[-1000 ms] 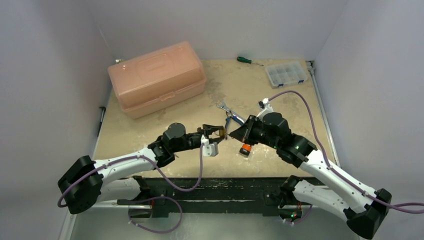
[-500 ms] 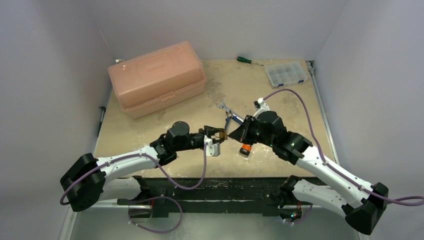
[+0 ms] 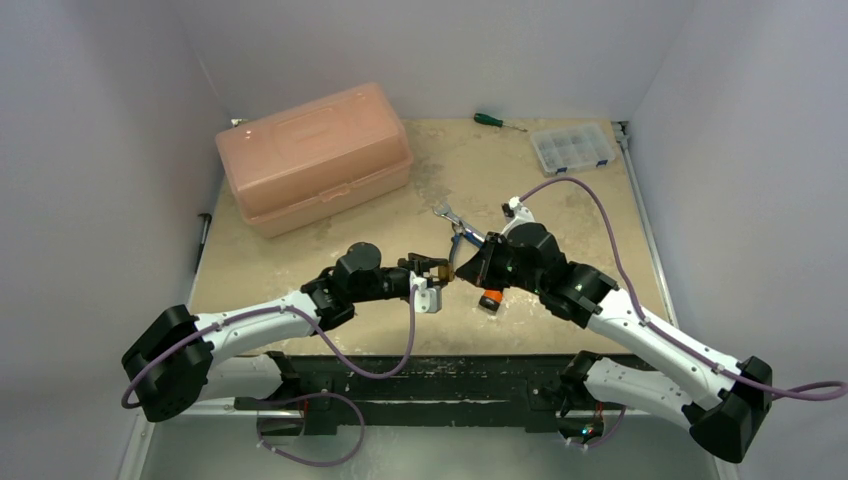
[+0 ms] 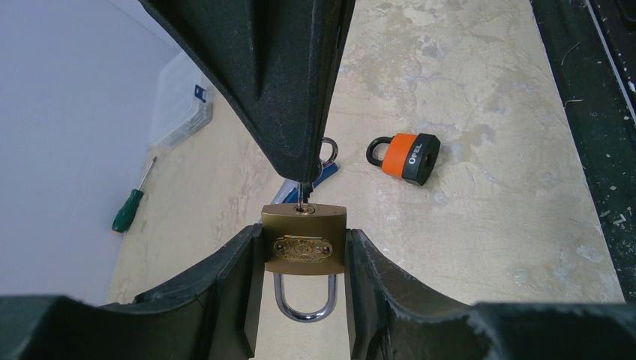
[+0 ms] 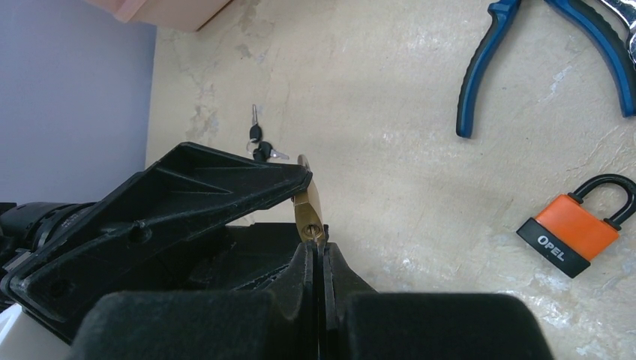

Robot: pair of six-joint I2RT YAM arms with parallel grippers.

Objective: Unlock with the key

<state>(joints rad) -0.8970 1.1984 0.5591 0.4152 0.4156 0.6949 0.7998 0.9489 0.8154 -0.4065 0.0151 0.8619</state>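
Pink toolbox (image 3: pixel 313 155) at the far-left corner of the desk (image 3: pixel 570 215). Green screwdriver (image 3: pixel 488 119) and clear parts box (image 3: pixel 571 147) on the far edge, toward the right corner. Blue-handled pliers (image 3: pixel 462 232) lie mid-desk, just behind the two hands. Orange padlock (image 4: pixel 405 156) lies flat beside the right wrist, shackle closed. Small loose keys (image 5: pixel 259 144) on the desk beyond the left hand.

Writing: "OPEL" in white on the orange padlock's black base. Brass badge unreadable.

Both arms reach inward and low, hands tip to tip nearer the near edge. Left hand (image 3: pixel 430 270) clamps the brass padlock (image 4: pixel 303 242) by its sides above the desk, keyway facing the right hand, shackle closed. Right hand (image 5: pixel 321 251) is pinched tight on the key (image 4: pixel 301 196), blade at the keyway.
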